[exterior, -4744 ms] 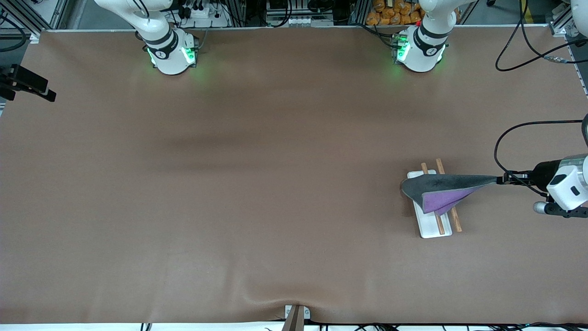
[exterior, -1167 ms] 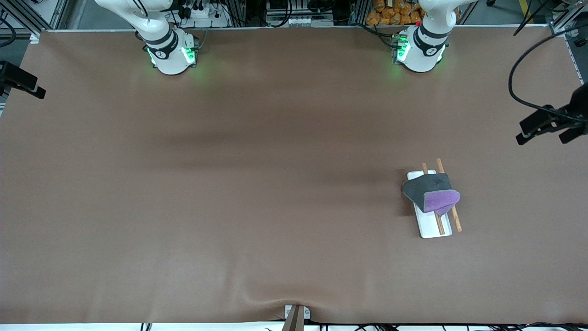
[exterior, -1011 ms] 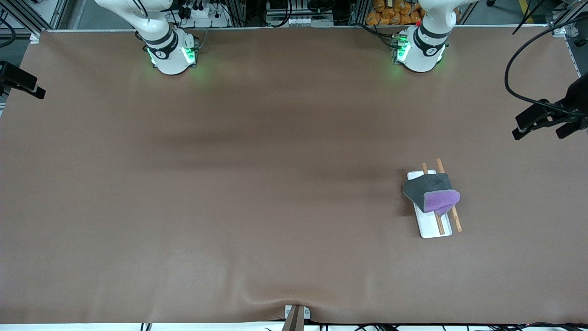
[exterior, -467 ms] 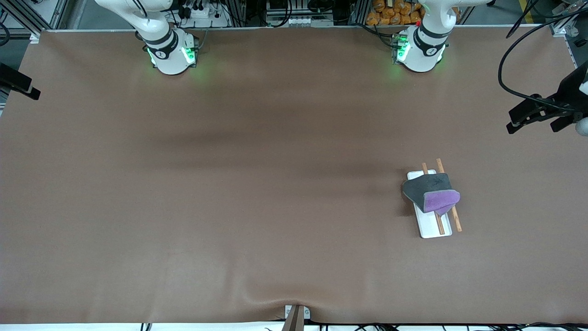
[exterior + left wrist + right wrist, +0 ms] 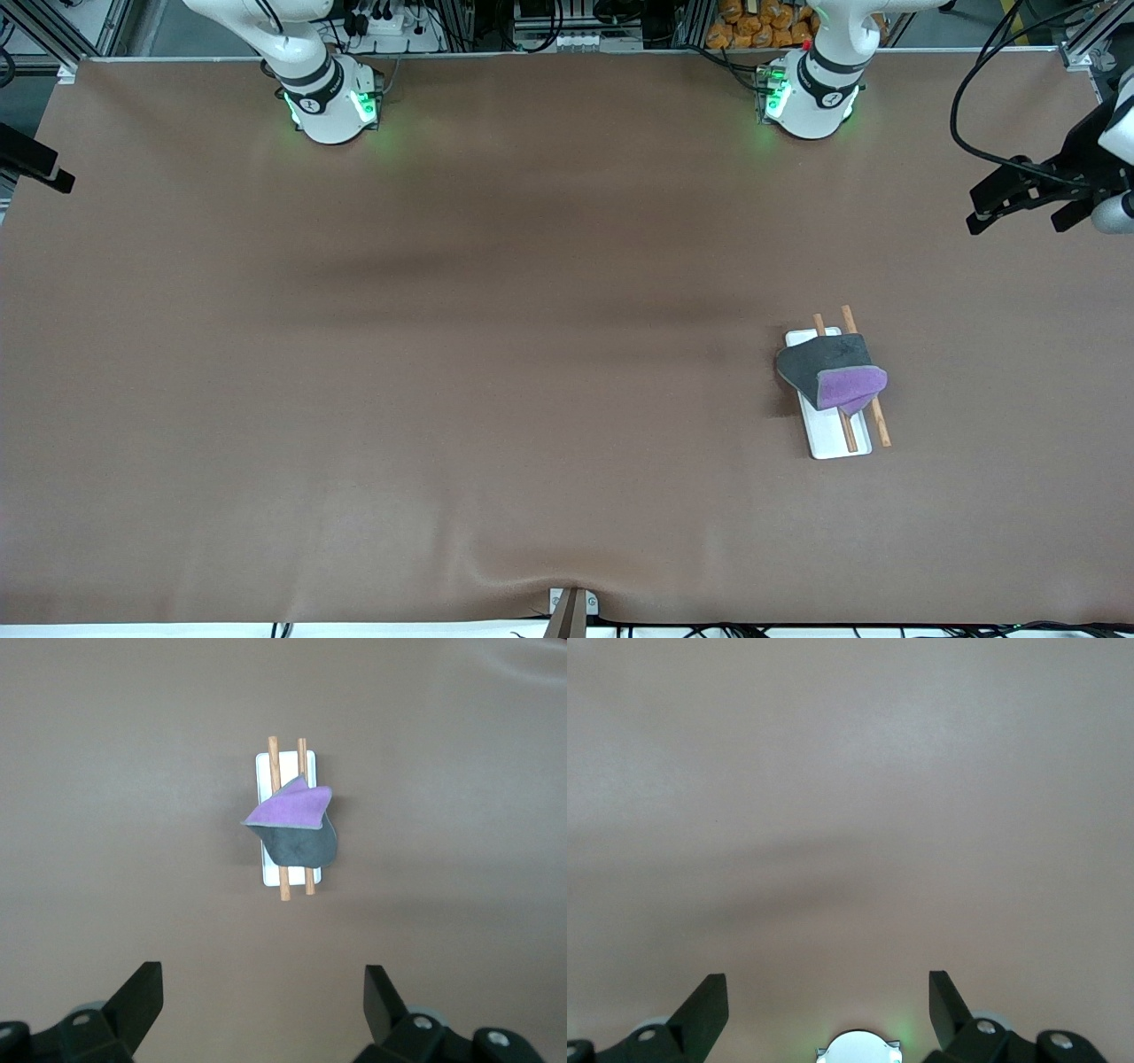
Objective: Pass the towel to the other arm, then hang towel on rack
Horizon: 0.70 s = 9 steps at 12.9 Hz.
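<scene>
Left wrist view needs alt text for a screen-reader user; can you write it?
A purple and grey towel lies draped over the two wooden rods of a small white rack on a brown table. The open left gripper hangs high over the table, holding nothing.

Brown table cover (image 5: 496, 372) spans whole surface, wrinkled at 6 o'clock edge. Small grey bracket (image 5: 572, 604) there. Orange packets (image 5: 762, 25) and cables (image 5: 567, 27) at 12 o'clock.
</scene>
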{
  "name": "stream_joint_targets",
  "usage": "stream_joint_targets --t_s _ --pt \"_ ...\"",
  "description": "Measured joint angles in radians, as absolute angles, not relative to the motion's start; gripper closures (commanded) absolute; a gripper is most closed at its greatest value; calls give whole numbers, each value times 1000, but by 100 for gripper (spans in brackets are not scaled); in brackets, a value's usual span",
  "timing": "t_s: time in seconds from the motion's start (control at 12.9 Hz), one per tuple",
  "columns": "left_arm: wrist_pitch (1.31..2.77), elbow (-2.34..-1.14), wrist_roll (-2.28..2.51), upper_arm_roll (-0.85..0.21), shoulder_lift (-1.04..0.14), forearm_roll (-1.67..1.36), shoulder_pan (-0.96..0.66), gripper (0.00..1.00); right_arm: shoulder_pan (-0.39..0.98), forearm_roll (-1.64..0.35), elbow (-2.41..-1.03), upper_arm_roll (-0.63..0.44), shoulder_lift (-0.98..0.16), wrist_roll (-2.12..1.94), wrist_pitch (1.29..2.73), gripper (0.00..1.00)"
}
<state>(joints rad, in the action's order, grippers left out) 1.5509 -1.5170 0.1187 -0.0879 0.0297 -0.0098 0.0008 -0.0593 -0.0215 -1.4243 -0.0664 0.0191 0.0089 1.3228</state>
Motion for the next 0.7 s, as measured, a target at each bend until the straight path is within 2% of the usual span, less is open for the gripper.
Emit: stream_joint_targets --t_s 0.31,0.7 --pt "1548 -1570 119 -83 78 -10 1 0 -61 -21 -1424 -67 19 9 1329 0" --pt "1528 -1573 117 -75 80 26 1 0 -61 -21 -1424 -68 19 9 1330 0"
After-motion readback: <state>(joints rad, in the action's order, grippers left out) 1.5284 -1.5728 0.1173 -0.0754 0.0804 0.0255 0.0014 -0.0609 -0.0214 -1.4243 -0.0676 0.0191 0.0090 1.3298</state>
